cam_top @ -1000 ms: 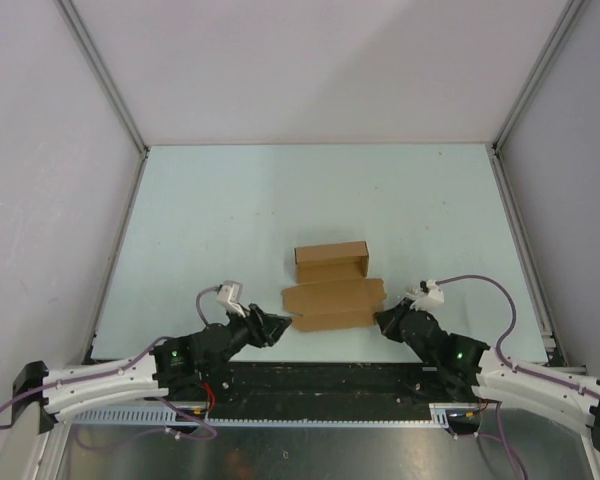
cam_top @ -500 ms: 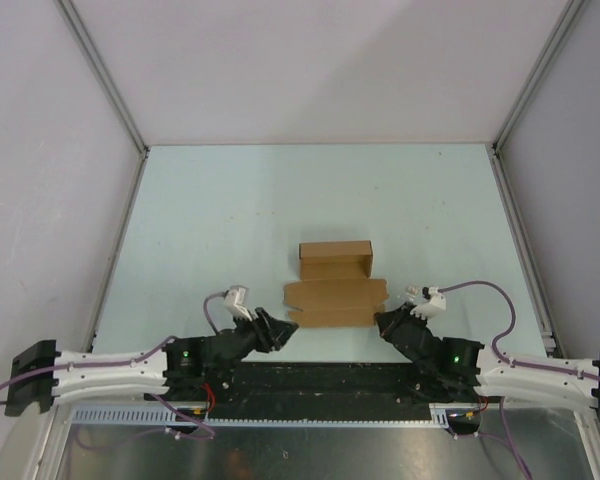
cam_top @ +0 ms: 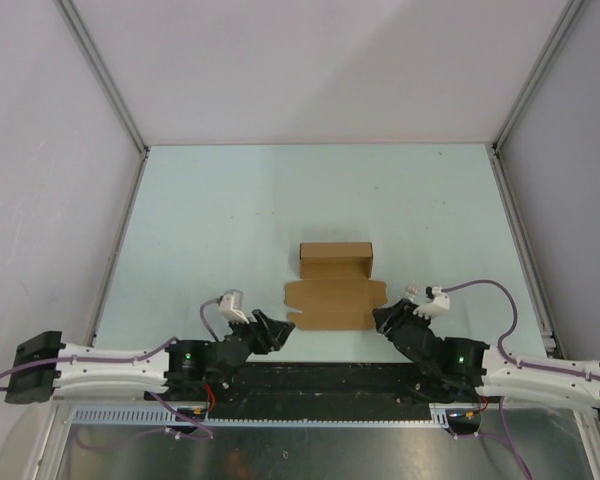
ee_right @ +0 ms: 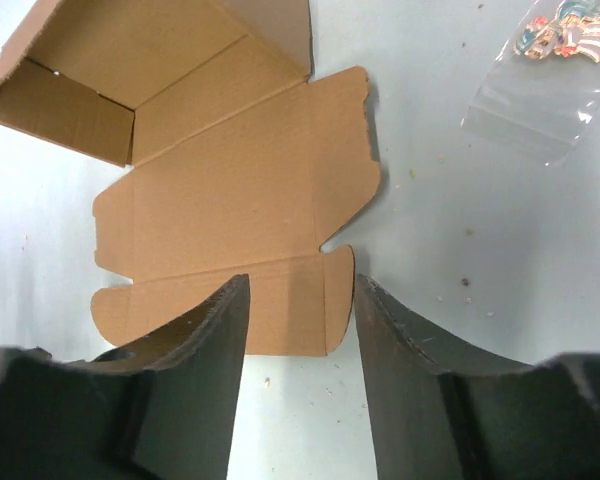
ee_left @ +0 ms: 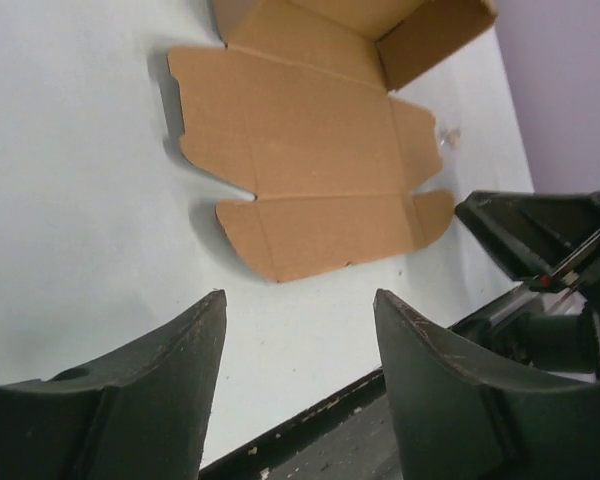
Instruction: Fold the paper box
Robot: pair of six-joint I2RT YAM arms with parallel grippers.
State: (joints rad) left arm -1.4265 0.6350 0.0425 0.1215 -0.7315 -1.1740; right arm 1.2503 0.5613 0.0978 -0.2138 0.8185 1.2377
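Lying half-folded, the paper box (cam_top: pixel 332 290) is flanked by left gripper (cam_top: pixel 278 328) and right gripper (cam_top: pixel 380 318), jaws parted, empty (plastic bag (ee_right: pixel 540 90) resolved only in right wrist view, upper right).

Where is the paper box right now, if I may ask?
Top view: the paper box lies centre-near on the table, between the left tool and the right tool.
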